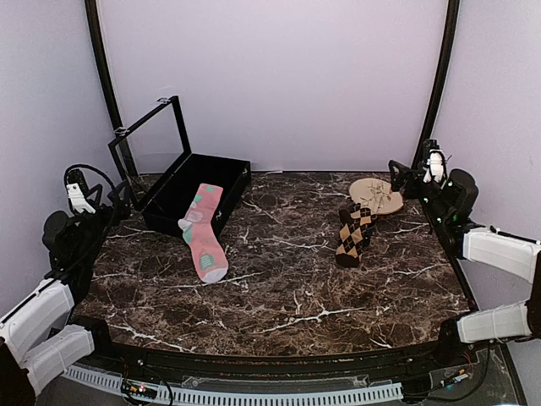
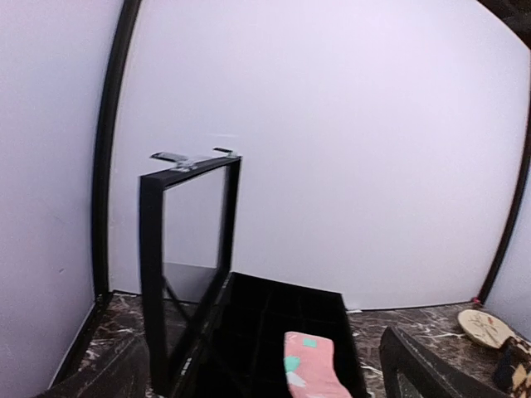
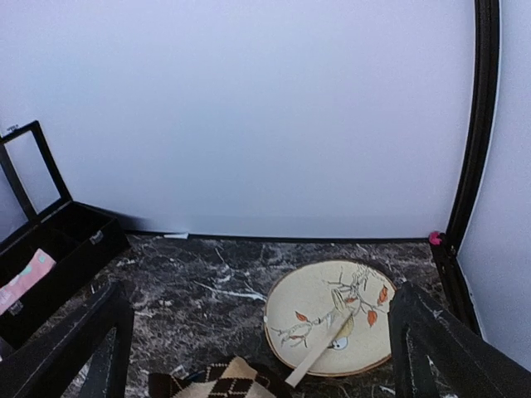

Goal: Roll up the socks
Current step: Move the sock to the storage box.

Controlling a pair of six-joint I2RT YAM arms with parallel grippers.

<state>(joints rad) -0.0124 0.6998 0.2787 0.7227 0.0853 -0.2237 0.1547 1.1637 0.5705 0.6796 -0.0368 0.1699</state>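
**A:** Socks?
**B:** Pink sock (image 1: 205, 233) lies flat at left, cuff over the box (image 1: 165, 222) edge. Argyle sock (image 1: 355, 234) is at right, just near of the fan (image 1: 377, 196). Well apart, unrolled.
**A:** Grippers?
**B:** Left gripper (image 1: 106, 203) and right gripper (image 1: 399, 176) are spread wide, empty, at the sides.
**A:** Step?
**B:** None begun, I judge. Next: reach and bring the socks together.

Marble table (image 1: 287, 292): black box (image 1: 173, 199), pink sock (image 1: 205, 235), argyle sock (image 1: 354, 234), round fan (image 1: 378, 194).
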